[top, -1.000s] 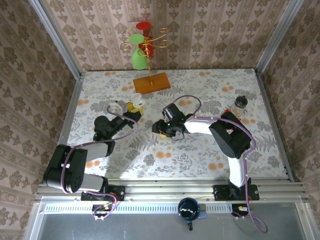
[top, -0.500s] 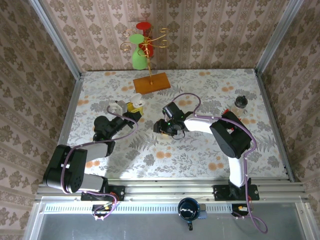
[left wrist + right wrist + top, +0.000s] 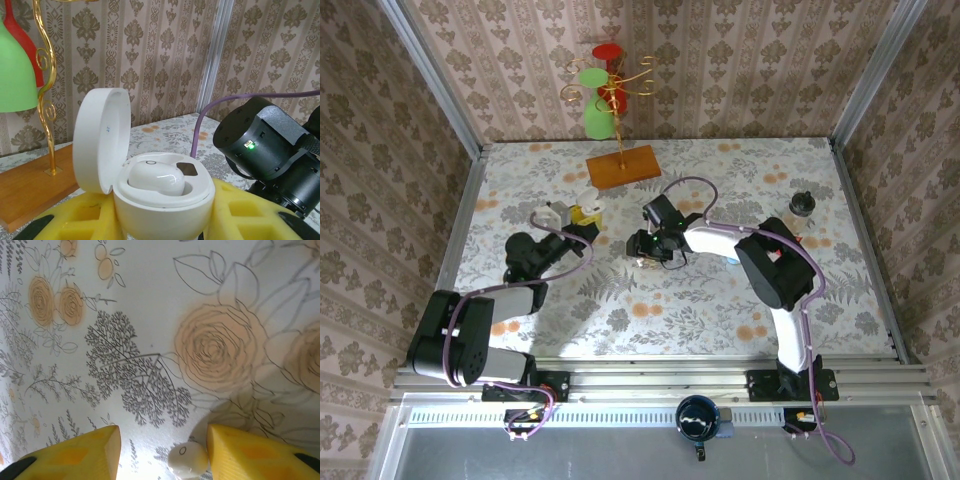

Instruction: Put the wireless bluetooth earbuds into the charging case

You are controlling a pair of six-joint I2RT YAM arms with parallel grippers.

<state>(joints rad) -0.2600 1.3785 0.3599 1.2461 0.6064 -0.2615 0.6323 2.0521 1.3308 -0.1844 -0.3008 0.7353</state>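
At the bottom edge of my right wrist view, a tiny glossy white plastic earbud (image 3: pixel 187 460) lies on the floral-printed surface (image 3: pixel 150 305). It sits between the two yellow fingers (image 3: pixel 250 457) of my right hand (image 3: pixel 164 447), just beside the one at lower right; whether they touch I cannot tell. That hand is about half open and grips nothing.

I judge the earbud feather-light, hard and slick. Its rounded shell could squirt out of a pinch or skid across the smooth surface. I would take it across its broadest part, low down and centred on the pads, and close gently.

Low in the centre of my left wrist view, my left hand (image 3: pixel 162 217) is clamped on a white pebble-shaped charging case (image 3: pixel 165 202). Its hinged lid (image 3: pixel 100 140) stands open at the left. A second white bud (image 3: pixel 156 178) already sits in one socket. Beside it, toward the upper right of the case's face, a dark square contact (image 3: pixel 187 169) marks what I take to be the free socket. The case looks stiff and smooth, and it is steady in that grip.
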